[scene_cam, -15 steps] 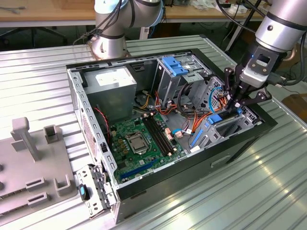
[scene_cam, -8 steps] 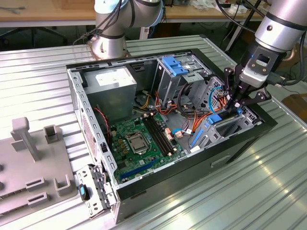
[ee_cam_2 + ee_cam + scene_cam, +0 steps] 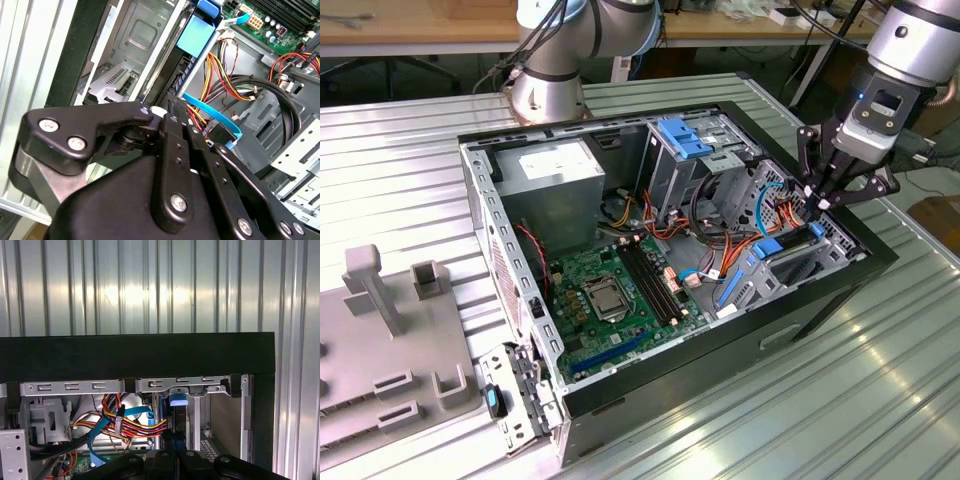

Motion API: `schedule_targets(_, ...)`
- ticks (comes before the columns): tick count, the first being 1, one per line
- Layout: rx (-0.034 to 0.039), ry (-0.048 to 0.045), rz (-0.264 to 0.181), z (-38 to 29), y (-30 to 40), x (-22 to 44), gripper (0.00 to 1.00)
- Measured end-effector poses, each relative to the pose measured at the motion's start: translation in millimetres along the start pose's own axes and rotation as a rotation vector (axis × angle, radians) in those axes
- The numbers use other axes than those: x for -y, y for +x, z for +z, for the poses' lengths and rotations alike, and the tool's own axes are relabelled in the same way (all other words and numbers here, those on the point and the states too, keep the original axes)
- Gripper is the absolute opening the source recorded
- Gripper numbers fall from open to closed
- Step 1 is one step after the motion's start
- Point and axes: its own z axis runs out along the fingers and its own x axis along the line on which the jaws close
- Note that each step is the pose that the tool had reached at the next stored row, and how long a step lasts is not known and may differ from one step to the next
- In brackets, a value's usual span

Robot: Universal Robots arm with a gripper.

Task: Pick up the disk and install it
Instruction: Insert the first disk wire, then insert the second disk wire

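The disk [image 3: 788, 256], a dark slab with blue rails, sits tilted in the bay at the open computer case's end, on the exterior view's right. My gripper [image 3: 823, 204] hangs right over its upper blue end, fingers drawn together to a point. In the second wrist view the fingers [image 3: 172, 125] are shut just above the edge of the disk [image 3: 182, 70], which runs away toward its blue tab. In the first wrist view the disk [image 3: 178, 421] stands edge-on just beyond my gripper [image 3: 175, 452], below the case's black wall [image 3: 135, 355].
Inside the case lie a green motherboard [image 3: 610, 290], a grey power-supply box [image 3: 555, 180], a metal drive cage with blue tabs [image 3: 685, 145] and loose orange, red and blue cables [image 3: 720, 240]. A grey fixture [image 3: 380, 340] stands on the ribbed table. Another arm's base [image 3: 550, 80] rises behind the case.
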Motion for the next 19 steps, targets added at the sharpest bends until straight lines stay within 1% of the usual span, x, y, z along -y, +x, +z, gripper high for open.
schedule_targets(11,0.0004,0.0000,0.000,-1.0,-0.1,0.1,0.11)
schedule_targets(15,0.0001,0.0007,0.000,-14.1,-1.2,1.0,0.11)
schedule_targets(16,0.0001,0.0007,0.000,-16.8,-1.4,1.2,0.11)
schedule_targets(17,0.0001,0.0008,0.000,-17.5,-1.5,1.2,0.11)
schedule_targets(18,0.0019,0.0007,0.000,-17.3,-1.3,1.2,0.11)
schedule_targets(19,0.0241,-0.0029,0.001,-17.8,0.4,1.2,0.11)
